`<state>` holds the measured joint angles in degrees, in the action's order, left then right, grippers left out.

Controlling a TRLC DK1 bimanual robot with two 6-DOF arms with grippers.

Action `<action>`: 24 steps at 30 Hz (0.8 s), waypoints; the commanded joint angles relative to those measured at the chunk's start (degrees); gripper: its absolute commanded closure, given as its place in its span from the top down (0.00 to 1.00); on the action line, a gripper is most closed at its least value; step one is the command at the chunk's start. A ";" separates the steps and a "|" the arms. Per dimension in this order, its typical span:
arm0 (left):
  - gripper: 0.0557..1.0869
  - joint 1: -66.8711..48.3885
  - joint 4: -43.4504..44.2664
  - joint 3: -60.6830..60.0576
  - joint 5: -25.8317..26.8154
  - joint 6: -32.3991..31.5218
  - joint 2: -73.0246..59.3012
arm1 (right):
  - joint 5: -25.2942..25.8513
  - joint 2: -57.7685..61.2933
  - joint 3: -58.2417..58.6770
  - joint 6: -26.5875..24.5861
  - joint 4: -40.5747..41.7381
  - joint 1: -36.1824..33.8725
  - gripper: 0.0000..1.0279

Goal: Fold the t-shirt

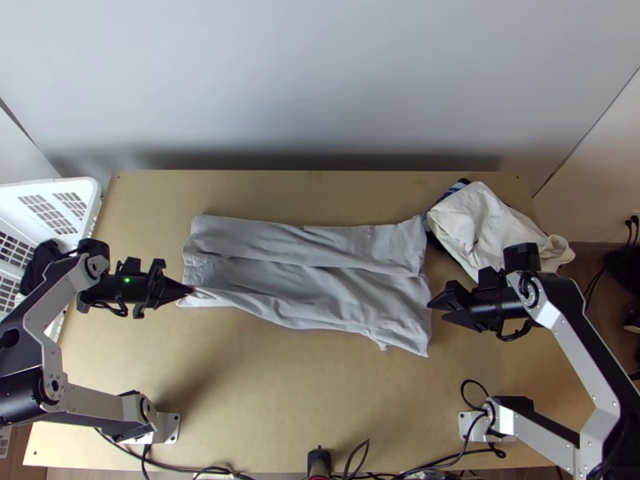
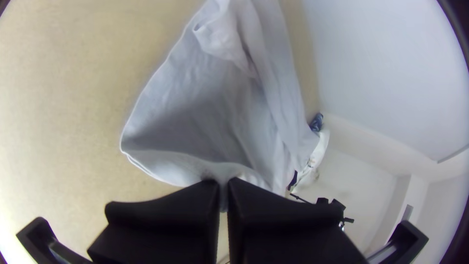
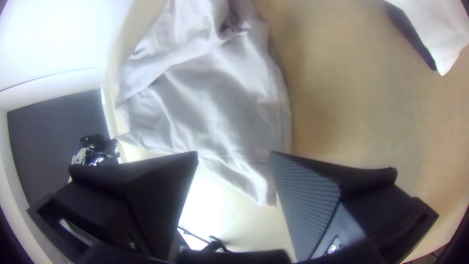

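T-shirt [image 1: 320, 284] lies lengthwise across the middle of the table [image 1: 280, 416], a long grey strip with its sides running left to right. Folding looks partly done: a band along the far side seems doubled over, while the near side slants and its right corner juts out toward the arm bases. No compact, squared bundle exists. What remains, I judge, is to bring the near side over onto the far one, straighten the wrinkles, then shorten the strip from its ends.

The left gripper [image 1: 190, 290] is clenched on the near left corner. The right gripper [image 1: 437, 311] has its jaws parted and holds nothing, just beside the right end; a grasp on that jutting corner would probably suit a two-handed fold.

From above, the left grasp is little more than a dark tip meeting cloth; the left wrist view makes it plain, with fabric pinched between the fingertips and drawn up into a short ridge. The right wrist view adds the stitched hem [image 3: 286, 117] along the right end and the pointed corner lying toward the gap between the fingers. The top view gives the whole outline, plus the white cloth [image 1: 480, 220] at the table's far right and the basket [image 1: 94, 188] at the left.
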<state>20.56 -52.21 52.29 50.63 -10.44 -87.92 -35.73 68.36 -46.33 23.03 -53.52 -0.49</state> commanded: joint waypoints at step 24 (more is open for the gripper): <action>0.03 0.71 -3.96 4.13 -0.09 0.68 -0.06 | 2.68 3.45 4.49 -0.70 -12.58 17.54 0.86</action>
<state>20.71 -55.05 56.07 50.63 -10.00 -88.75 -33.85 68.95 -46.22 24.88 -73.30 15.53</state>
